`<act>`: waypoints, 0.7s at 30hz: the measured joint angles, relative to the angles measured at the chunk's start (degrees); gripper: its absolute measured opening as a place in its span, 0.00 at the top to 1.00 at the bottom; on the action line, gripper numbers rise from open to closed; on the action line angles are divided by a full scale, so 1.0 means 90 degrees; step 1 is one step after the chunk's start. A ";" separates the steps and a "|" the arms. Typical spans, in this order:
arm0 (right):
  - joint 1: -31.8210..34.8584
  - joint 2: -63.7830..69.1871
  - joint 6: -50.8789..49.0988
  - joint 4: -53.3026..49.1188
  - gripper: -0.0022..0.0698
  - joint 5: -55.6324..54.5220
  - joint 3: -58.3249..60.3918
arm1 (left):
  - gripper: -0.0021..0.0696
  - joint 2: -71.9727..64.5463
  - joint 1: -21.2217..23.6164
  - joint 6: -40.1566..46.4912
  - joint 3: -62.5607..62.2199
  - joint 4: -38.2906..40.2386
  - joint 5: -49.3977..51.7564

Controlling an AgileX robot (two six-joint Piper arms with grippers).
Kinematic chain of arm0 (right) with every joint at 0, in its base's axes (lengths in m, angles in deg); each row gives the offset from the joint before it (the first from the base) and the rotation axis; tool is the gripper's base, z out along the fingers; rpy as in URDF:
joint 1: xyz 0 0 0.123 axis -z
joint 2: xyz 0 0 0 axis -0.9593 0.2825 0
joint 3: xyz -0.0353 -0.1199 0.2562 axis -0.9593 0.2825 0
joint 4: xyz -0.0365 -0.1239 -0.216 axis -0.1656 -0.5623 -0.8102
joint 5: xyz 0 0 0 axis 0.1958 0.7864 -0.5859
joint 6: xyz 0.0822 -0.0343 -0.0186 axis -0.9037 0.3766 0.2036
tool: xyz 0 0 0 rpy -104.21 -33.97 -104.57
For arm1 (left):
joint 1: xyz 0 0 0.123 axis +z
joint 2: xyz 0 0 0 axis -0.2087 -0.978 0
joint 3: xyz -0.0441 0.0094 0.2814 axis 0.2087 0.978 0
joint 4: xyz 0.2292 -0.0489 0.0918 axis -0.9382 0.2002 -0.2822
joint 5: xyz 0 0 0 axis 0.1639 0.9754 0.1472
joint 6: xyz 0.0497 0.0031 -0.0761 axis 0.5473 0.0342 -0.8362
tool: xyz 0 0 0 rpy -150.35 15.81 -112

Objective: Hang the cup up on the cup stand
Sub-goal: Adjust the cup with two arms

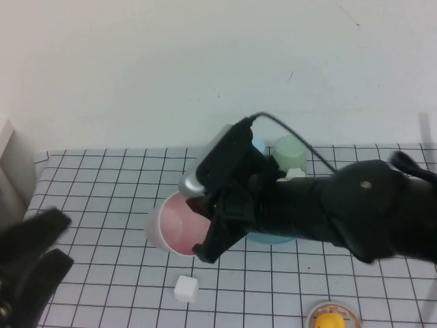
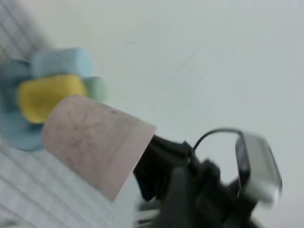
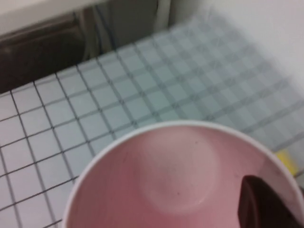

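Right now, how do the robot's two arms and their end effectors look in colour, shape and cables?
Both arms are matte black. The right arm is thick and rounded, carries a silver-grey box-shaped camera near its wrist and a thin black cable looping above it. Its right end effector has dark fingers. The left end effector, at the lower left, shows two broad black fingers.

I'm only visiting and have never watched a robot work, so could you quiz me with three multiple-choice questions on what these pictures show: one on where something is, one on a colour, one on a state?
1. Where is the small white cube?
A. inside the pink cup
B. on the grid mat, nearer the camera than the cup
C. on the cup stand

2. What colour is the cup stand?
A. light blue
B. red
C. black

3. How is the pink cup held?
A. standing free on the mat
B. by the left gripper
C. by the right gripper, tipped sideways

Answers: 1 B, it lies on bare mat; 2 A, blue base under the arm; 3 C, one finger inside the rim.
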 joint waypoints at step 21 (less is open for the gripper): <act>-0.2310 -0.2308 -0.1666 -0.2604 0.94 -0.2276 0.0581 | 0.02 0.0000 0.0000 -0.0148 0.0000 0.1569 0.0292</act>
